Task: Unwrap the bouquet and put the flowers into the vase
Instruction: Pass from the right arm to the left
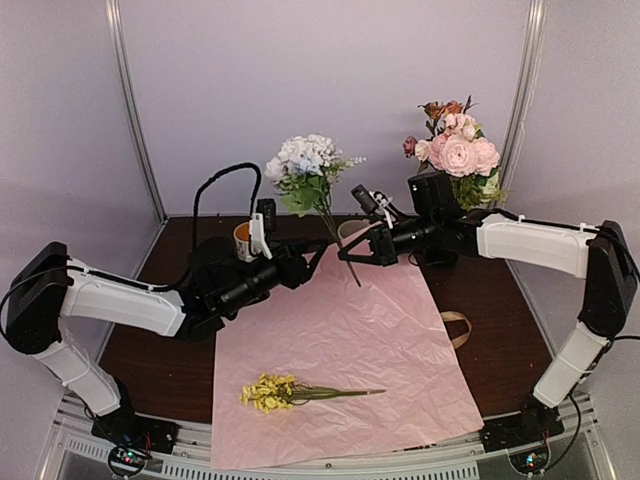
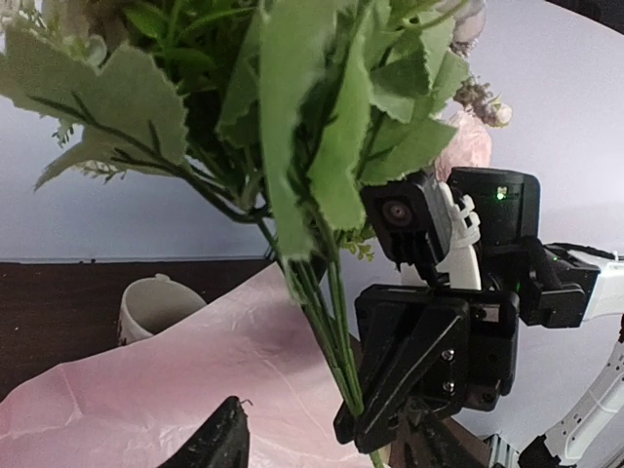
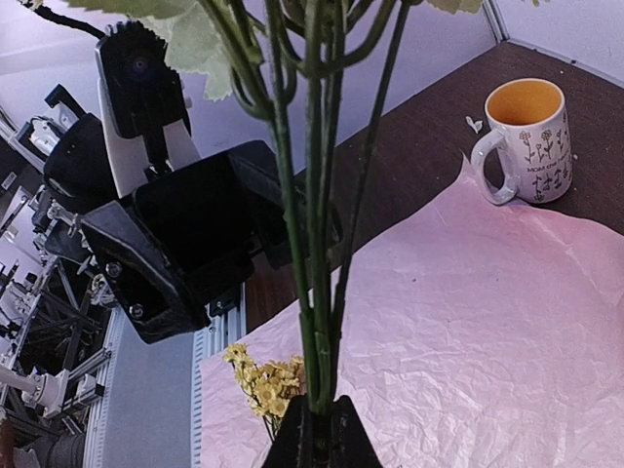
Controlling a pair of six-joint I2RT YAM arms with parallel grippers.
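Mid-air hold: right gripper (image 3: 317,429) clamped on stems of the pale blue-white flowers (image 1: 305,165).
The bunch stands upright above the pink paper (image 1: 380,340); left gripper (image 1: 300,262) is parted beside the stems; yellow sprig (image 1: 268,392) lies on the paper.

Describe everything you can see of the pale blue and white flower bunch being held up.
The flower bunch has a white and pale blue bloom head, serrated green leaves and several thin green stems, artificial-looking. It stands nearly upright in the air above the pink paper. The right hand is shut on its lower stems. The left hand is open close beside them; contact is unclear.
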